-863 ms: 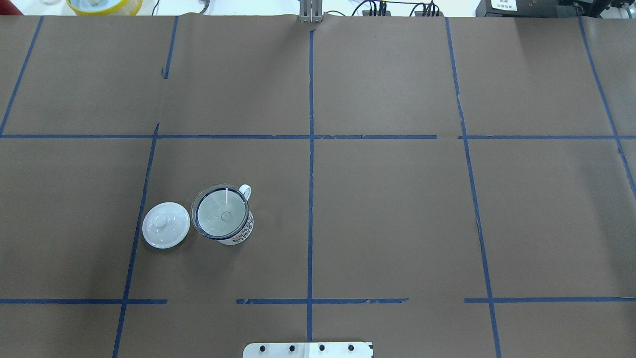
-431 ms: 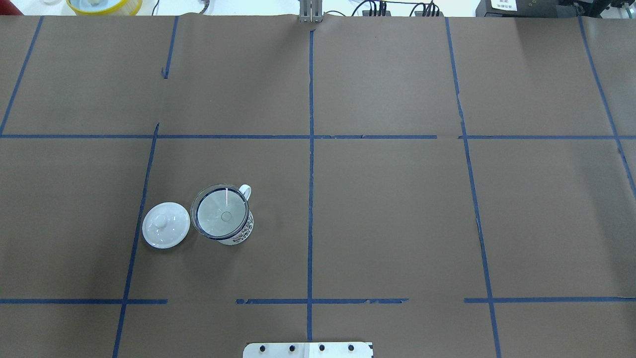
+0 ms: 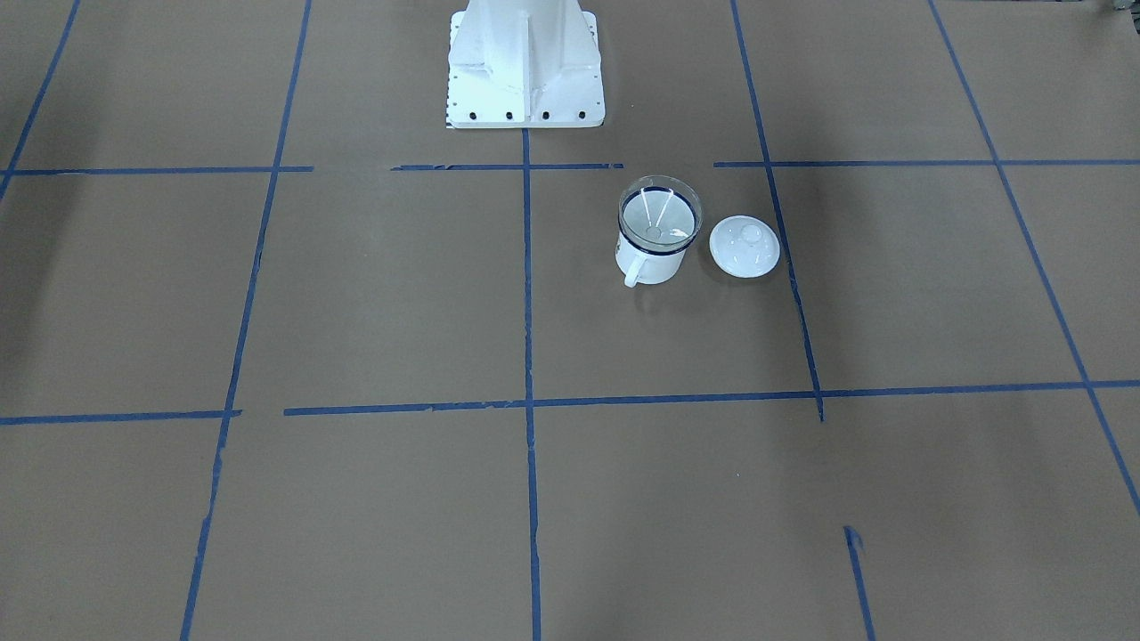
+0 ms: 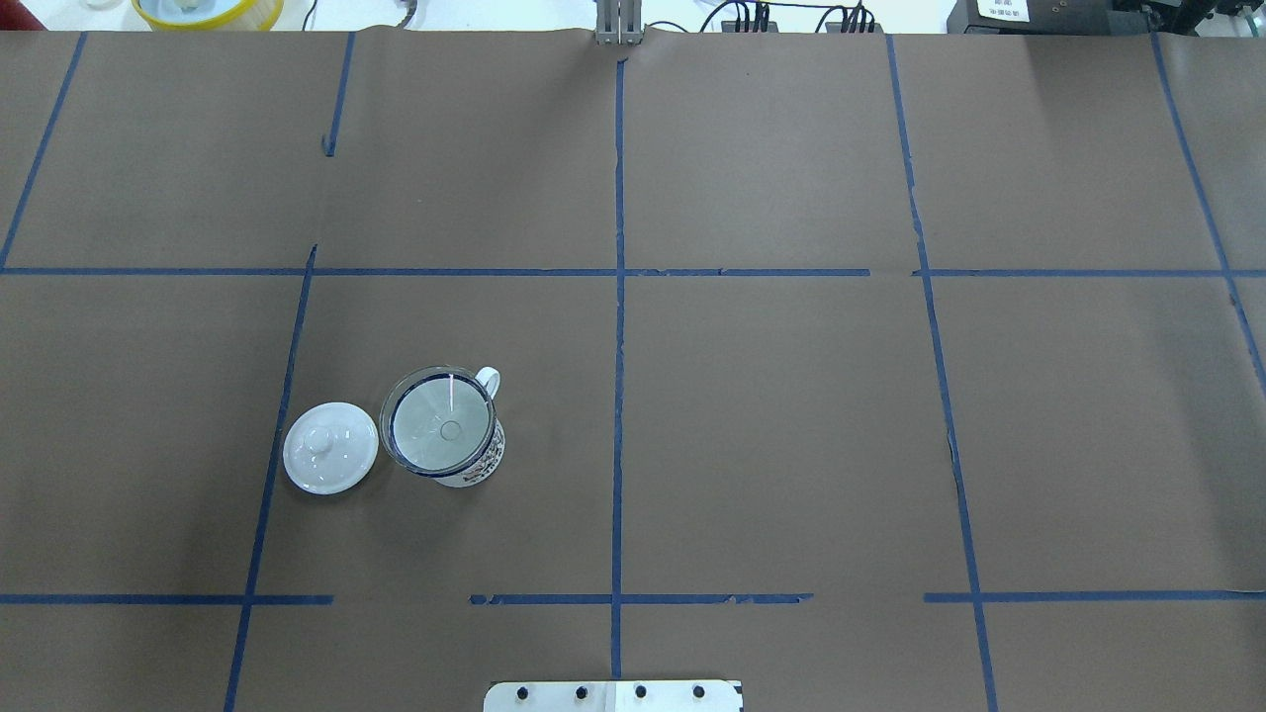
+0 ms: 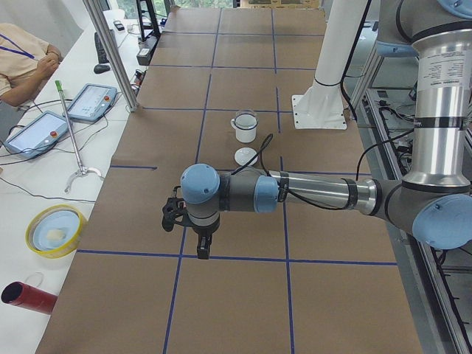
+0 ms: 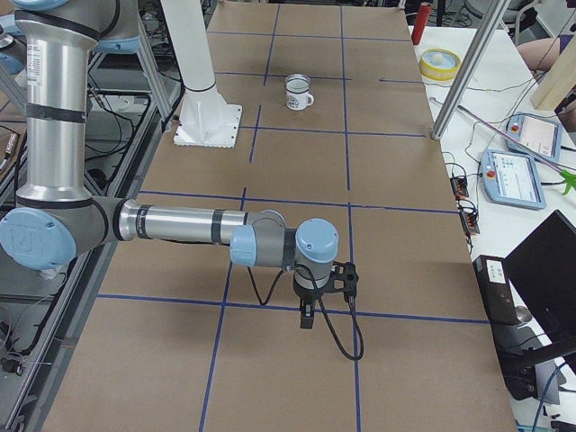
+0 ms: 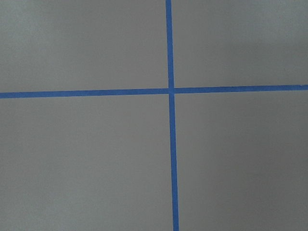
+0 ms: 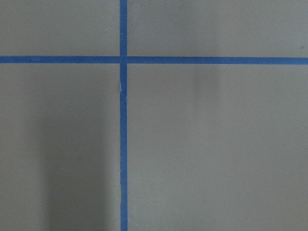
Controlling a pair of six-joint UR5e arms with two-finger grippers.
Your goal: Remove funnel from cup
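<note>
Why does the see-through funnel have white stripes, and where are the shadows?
Front-facing view: the white streaks on the funnel are probably light glinting off clear plastic; the cup throws a soft shadow toward the camera. Overhead view: one thin bright glint on the funnel. Right wrist view: a blurry dark band shades the table at lower left.

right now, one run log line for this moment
funnel seated in cup | lid beside cup | left claw, right claw far from cup, open/shut unclear | removal not started
</note>
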